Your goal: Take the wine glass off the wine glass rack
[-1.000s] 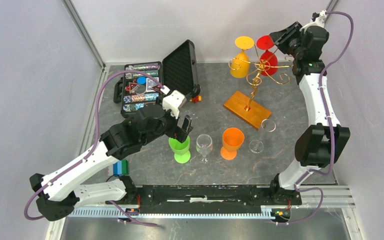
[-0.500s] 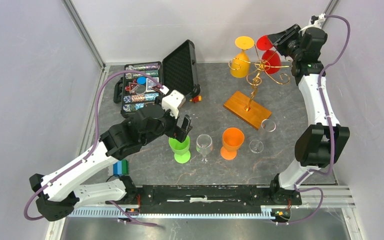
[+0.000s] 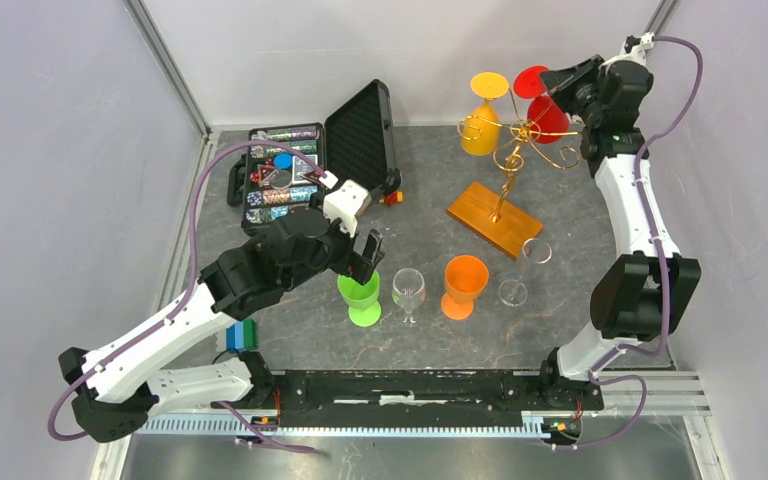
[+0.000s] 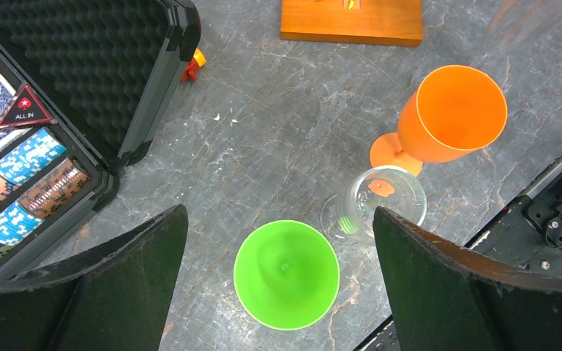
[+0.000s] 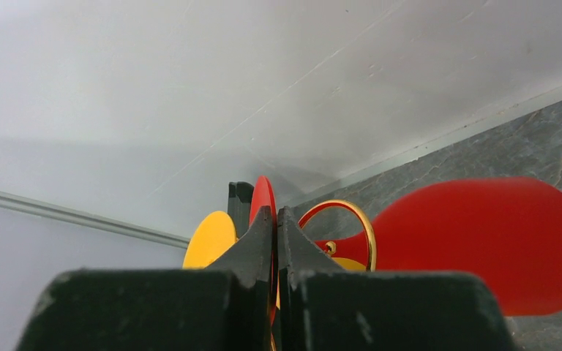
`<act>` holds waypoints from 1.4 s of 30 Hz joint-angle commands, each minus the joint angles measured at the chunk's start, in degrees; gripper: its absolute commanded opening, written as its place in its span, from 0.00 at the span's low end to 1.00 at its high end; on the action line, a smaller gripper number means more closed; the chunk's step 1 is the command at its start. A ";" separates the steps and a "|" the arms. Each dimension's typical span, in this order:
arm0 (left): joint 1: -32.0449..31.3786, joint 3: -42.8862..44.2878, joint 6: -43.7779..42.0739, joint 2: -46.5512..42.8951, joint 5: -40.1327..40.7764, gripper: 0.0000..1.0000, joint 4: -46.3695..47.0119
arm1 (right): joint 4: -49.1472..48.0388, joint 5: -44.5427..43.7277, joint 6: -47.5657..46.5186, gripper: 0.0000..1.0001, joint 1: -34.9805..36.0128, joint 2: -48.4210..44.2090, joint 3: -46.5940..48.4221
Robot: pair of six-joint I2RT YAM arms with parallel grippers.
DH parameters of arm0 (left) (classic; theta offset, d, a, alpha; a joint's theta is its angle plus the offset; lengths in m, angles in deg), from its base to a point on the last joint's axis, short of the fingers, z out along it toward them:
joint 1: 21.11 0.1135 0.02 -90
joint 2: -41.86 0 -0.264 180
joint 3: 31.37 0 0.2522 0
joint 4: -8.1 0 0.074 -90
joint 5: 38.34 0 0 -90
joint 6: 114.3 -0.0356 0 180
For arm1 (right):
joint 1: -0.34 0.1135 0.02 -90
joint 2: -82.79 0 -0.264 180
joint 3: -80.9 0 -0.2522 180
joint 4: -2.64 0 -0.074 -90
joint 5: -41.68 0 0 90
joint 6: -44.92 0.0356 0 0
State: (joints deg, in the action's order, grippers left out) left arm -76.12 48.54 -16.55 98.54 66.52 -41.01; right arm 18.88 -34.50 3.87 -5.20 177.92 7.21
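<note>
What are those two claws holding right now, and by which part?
The right gripper pinches the red glass by its round foot. The left gripper holds nothing.

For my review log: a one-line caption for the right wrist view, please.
Right gripper shut on the foot of the red wine glass, its stem in a gold loop of the wine glass rack.

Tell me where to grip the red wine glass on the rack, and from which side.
Pinch the rim of its flat foot, coming from the right. The red wine glass hangs bowl-down, foot on top, stem hooked in the wine glass rack, a yellow glass on its left. The right gripper is shut on that foot.
</note>
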 commanded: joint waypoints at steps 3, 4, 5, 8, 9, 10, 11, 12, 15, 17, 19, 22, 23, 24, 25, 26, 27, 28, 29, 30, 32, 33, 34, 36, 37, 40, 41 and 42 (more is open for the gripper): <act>-0.19 0.20 -2.46 -1.15 0.84 1.00 2.77 | -10.34 -4.15 3.72 0.00 0.09 -4.69 -5.43; -0.19 0.17 -2.39 -1.14 0.81 1.00 2.77 | -11.50 -4.39 4.29 0.00 0.09 -4.87 -6.11; -0.19 0.17 -2.41 -1.18 0.79 1.00 2.77 | -12.09 -4.88 4.75 0.00 0.09 -5.11 -6.51; -0.19 0.14 -2.35 -1.22 0.90 1.00 2.75 | -12.88 -6.65 5.19 0.00 0.09 -5.41 -7.25; -0.14 0.16 -2.31 -1.23 0.89 1.00 2.75 | -12.76 -7.35 5.11 0.00 0.10 -5.64 -7.45; -0.17 0.12 -2.32 -1.24 0.90 1.00 2.86 | -12.91 -8.49 4.69 0.00 0.10 -6.19 -7.92; -0.15 0.12 -2.30 -1.28 0.89 1.00 2.83 | -13.15 -9.48 4.05 0.00 0.14 -6.59 -8.49; -0.16 0.05 -2.30 -1.25 0.94 1.00 2.85 | -13.41 -10.79 3.58 0.00 0.09 -7.37 -9.10; -0.15 0.03 -2.30 -1.17 0.83 1.00 3.01 | -14.54 -13.22 2.55 0.00 0.09 -9.17 -11.00; -0.15 0.03 -2.30 -1.05 0.83 1.00 3.10 | -14.33 -13.31 2.36 0.00 0.09 -9.48 -11.00; -0.18 0.04 -2.30 -0.96 0.71 1.00 3.10 | -14.03 -13.05 2.63 0.00 0.12 -9.85 -10.99; -0.15 0.08 -2.21 -0.99 0.71 1.00 3.10 | -13.43 -13.47 3.43 0.00 0.14 -10.09 -11.12; -0.18 0.03 -2.20 -0.98 0.69 1.00 3.10 | -13.28 -13.47 3.71 0.00 0.09 -9.83 -10.81; -0.19 0.03 -2.21 -1.12 0.72 1.00 3.10 | -12.96 -13.47 4.27 0.00 0.09 -9.35 -10.44; -0.18 0.03 -2.21 -1.15 0.71 1.00 3.10 | -12.61 -14.60 4.79 0.00 0.01 -8.97 -9.98; -0.19 0.04 -2.21 -1.23 0.74 1.00 3.10 | -12.45 -14.67 5.39 0.00 0.00 -8.36 -9.48; -0.19 0.03 -2.21 -1.24 0.73 1.00 3.10 | -12.34 -14.73 6.07 0.00 0.00 -7.61 -8.96; -0.19 0.03 -2.21 -1.31 0.79 1.00 3.10 | -12.19 -14.73 7.07 0.00 0.00 -7.03 -8.52; -0.18 0.03 -2.21 -1.42 0.84 1.00 3.10 | -12.19 -14.87 8.00 0.00 0.00 -6.44 -8.19; -0.19 0.03 -2.21 -1.42 0.92 1.00 3.10 | -11.97 -15.13 8.57 0.00 0.00 -5.93 -7.67; -0.17 0.03 -2.31 -1.53 0.98 1.00 3.10 | -11.22 -15.99 9.72 0.00 0.00 -5.01 -6.68; -0.17 0.01 -2.30 -1.66 1.00 1.00 3.10 | -10.74 -16.59 10.20 0.00 0.03 -4.72 -6.28; -0.18 0.03 -2.33 -1.67 1.06 1.00 3.10 | -10.70 -17.00 10.66 0.00 0.01 -4.70 -6.17; -0.19 0.03 -2.39 -1.60 1.14 1.00 3.10 | -10.39 -18.36 11.08 0.00 0.00 -4.85 -6.11; -0.18 -0.01 -2.39 -1.58 1.15 1.00 3.17 | -10.32 -18.84 11.13 0.00 0.03 -4.95 -5.94; -0.14 -0.06 -2.45 -1.45 1.31 1.00 3.19 | -8.55 -20.68 11.19 0.00 0.00 -5.02 -5.05; -0.16 -0.14 -2.47 -1.40 1.24 1.00 3.25 | -8.39 -21.16 11.24 0.00 0.00 -4.96 -4.94; -0.14 -0.14 -2.40 -1.40 1.34 1.00 3.27 | -8.25 -21.42 11.50 0.00 0.00 -4.82 -4.78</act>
State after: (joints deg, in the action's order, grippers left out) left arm -76.12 48.54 -16.55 98.06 66.65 -40.59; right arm 10.27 -52.11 14.17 -5.01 173.40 -1.09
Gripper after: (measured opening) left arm 0.993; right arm 0.014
